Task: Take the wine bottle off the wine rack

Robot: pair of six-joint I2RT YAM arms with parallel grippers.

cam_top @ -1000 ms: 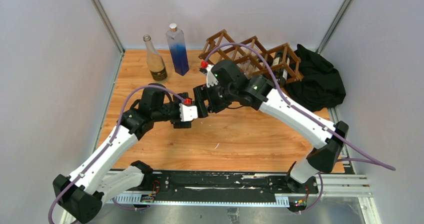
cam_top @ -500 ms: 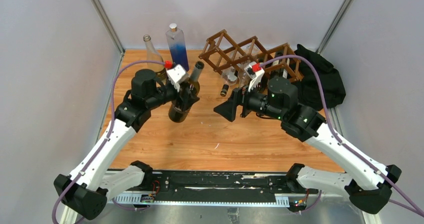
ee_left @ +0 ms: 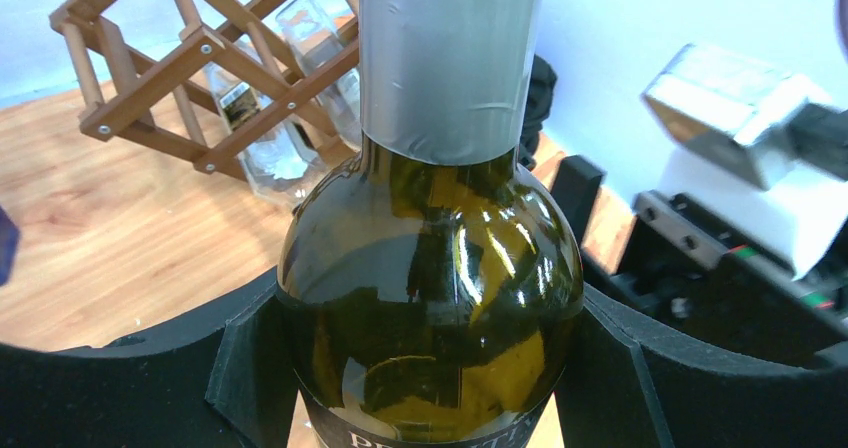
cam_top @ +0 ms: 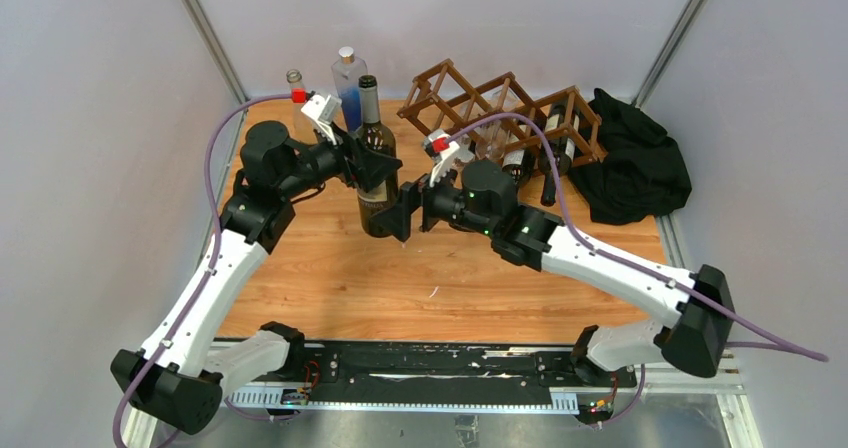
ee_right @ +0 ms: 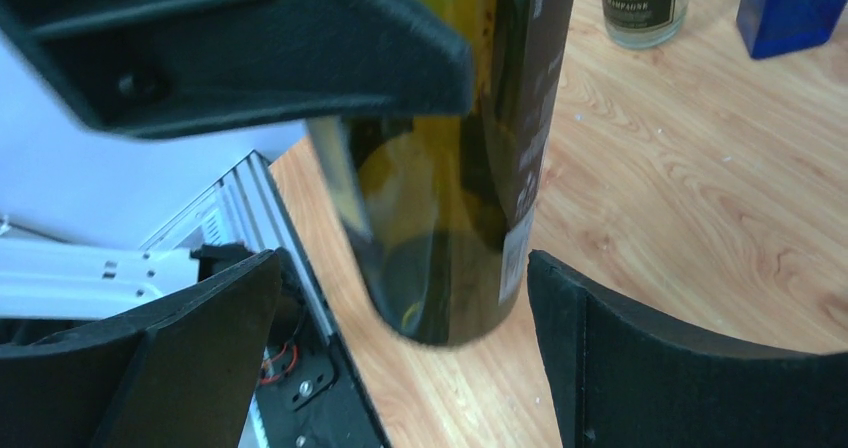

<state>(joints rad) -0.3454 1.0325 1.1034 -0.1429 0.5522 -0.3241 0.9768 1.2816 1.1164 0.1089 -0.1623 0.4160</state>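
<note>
A blue bottle (cam_top: 346, 86) and a champagne bottle (cam_top: 294, 76) stand just beyond the left gripper (cam_top: 373, 168); a black cloth heap (cam_top: 640, 168) lies well to its right.

The wooden table (cam_top: 480, 268) carried four items along its far edge; a clear bottle (cam_top: 294, 76) stood upright at the far left, partly hidden by an arm; a blue bottle (cam_top: 346, 73) stood upright just beside it; the rack (cam_top: 487, 93) sat right of centre; a black cloth (cam_top: 640, 168) lay heaped in the far right corner, just beside the rack; a small white fleck (cam_top: 434, 292) lay near the middle.
</note>
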